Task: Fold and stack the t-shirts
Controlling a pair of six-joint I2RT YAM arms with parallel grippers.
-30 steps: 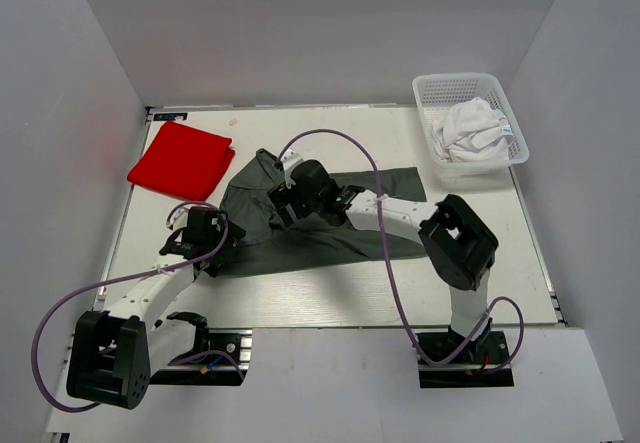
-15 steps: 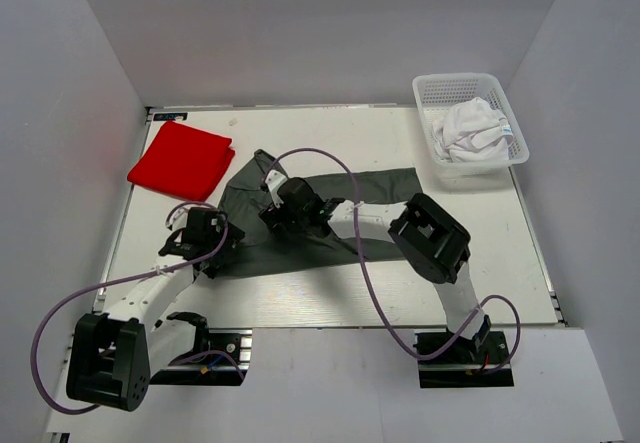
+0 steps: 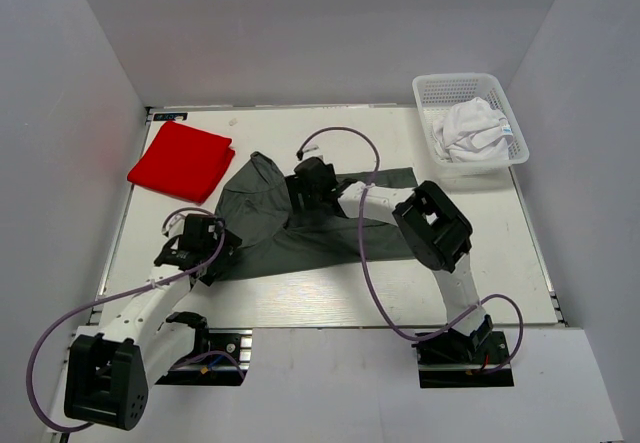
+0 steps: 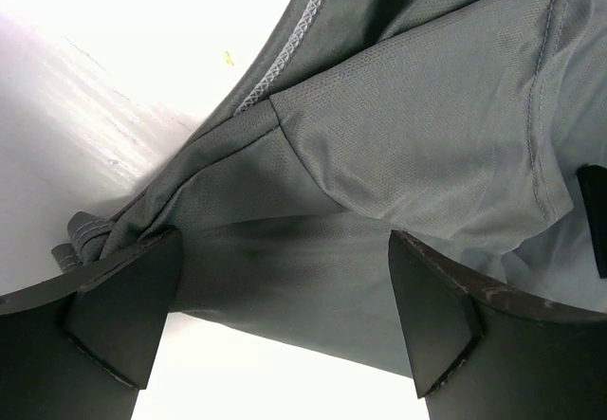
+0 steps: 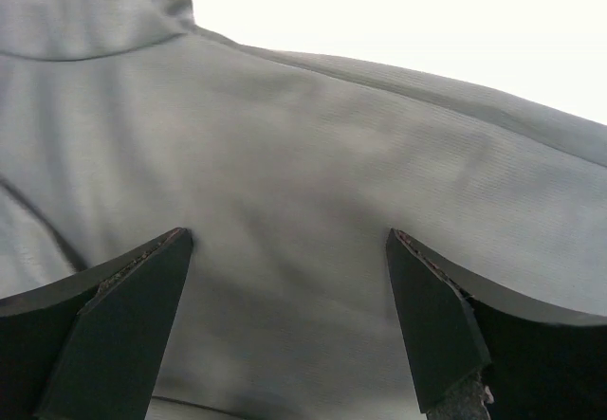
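**Entry: both pincers open at the dark grey shirt**

Landmark for all positions: the dark grey t-shirt point(image 3: 330, 243).

- The dark grey t-shirt lay across the middle of the tabletop point(image 3: 300, 298). It formed a long band running left to right, with a rounded lobe of cloth at its far-left end. It was not flat. The left wrist view showed a sleeve with a stitched hem layered over the body, and a line of pale stitching ran along one edge.
- The left pincer point(image 4: 283, 235) sat at the shirt's near-left corner. Its jaws stood wide apart and clamped nothing. Grey cloth filled the gap beneath them, and a small bunched piece of hem lay close against the left-hand finger point(image 4: 123, 316). Whether that finger touched the cloth could not be told.
- The right pincer point(image 5: 287, 234) was low over the shirt's far edge, just right of the lobe. Its jaws were also spread wide and gripped nothing. Only smooth grey fabric showed under them, with a seam curving off to one side.
- The red t-shirt point(image 3: 180, 160) lay folded into a neat flat square just beyond the grey shirt's far-left end, near it but apart.
- The white t-shirt point(image 3: 470, 128) sat crumpled inside the mesh basket point(image 3: 465, 81), beyond the grey shirt's far-right end.
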